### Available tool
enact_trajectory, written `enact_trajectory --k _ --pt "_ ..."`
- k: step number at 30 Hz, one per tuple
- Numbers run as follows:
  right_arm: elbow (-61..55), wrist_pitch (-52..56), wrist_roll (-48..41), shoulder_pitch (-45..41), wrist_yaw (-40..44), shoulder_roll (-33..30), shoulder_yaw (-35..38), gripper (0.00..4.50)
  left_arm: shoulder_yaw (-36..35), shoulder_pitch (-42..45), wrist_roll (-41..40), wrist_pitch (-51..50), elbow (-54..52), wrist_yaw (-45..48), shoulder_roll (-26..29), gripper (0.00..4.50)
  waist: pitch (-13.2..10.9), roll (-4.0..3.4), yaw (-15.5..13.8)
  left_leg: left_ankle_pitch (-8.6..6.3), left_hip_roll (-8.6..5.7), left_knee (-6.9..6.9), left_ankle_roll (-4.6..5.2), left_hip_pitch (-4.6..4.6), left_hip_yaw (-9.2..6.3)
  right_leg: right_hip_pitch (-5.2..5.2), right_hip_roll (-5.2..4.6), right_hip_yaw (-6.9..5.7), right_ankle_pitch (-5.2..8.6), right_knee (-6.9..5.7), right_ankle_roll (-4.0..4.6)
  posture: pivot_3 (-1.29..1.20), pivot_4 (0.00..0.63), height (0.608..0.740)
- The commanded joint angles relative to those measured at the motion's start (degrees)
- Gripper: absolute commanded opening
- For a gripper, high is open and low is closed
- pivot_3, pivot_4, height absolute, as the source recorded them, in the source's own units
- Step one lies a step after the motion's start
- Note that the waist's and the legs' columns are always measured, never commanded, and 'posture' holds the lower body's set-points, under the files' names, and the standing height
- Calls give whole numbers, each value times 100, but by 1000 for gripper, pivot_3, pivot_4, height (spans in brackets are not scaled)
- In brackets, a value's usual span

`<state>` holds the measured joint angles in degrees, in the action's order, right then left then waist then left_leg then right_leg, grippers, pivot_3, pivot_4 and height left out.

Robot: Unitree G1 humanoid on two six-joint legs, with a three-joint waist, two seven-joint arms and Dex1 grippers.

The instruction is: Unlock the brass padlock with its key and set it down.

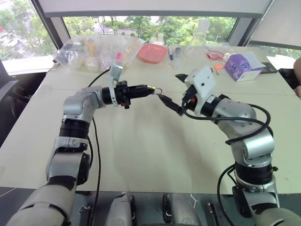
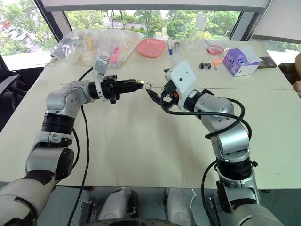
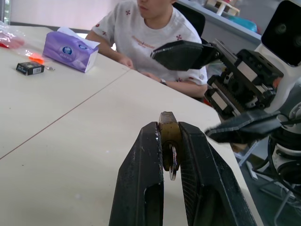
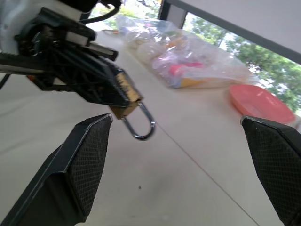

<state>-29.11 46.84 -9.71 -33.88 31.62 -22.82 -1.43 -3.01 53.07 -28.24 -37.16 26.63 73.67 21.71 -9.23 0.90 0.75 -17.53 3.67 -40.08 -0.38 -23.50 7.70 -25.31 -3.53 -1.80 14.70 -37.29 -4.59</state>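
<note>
Padlock (image 4: 124, 100) sat pinched between my left gripper's (image 1: 149, 89) fingers (image 3: 141, 174), held up in the air over the table (image 1: 141, 155), its silvery shackle (image 4: 141, 123) pointing out toward my right arm. From the right wrist view the shackle looked closed into the brass body, so I judged the lock not yet opened. In the left wrist view something small and metallic hung under the body between my fingers; I could not tell whether it was the key or only a ring.

My right gripper (image 1: 172, 92) stood spread wide, gripping nothing, just beside the padlock, with its lower finger (image 4: 82, 165) close under the shackle and the other finger (image 4: 275, 160) well apart from it.

As I read it, the step in hand was the approach to the lock with my free gripper, before any turn of a key. The next move called for a fine closing on a very small part, key or shackle, with my left gripper keeping the body steady.

Farther off on the table lay a tissue pack (image 1: 242, 66), a pink dish (image 1: 152, 52) and plastic bags (image 1: 94, 51); a person (image 3: 155, 42) sat at its right side.
</note>
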Motion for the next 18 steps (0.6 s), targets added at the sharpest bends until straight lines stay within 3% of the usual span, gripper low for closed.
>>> enact_trajectory --k 1,18 --pt "118 -268 97 -197 -261 -41 85 4474 -30 133 -213 -17 -251 85 -40 0 0 0 0 0 0 0 0 0 0 0 0 0 0 0 0 0 150 733" --pt "662 -753 163 -113 -245 -43 -528 4474 -41 -26 -355 -194 -583 -1 44 0 0 0 -3 0 0 0 0 0 0 0 -1 0 0 1 0 0 150 733"
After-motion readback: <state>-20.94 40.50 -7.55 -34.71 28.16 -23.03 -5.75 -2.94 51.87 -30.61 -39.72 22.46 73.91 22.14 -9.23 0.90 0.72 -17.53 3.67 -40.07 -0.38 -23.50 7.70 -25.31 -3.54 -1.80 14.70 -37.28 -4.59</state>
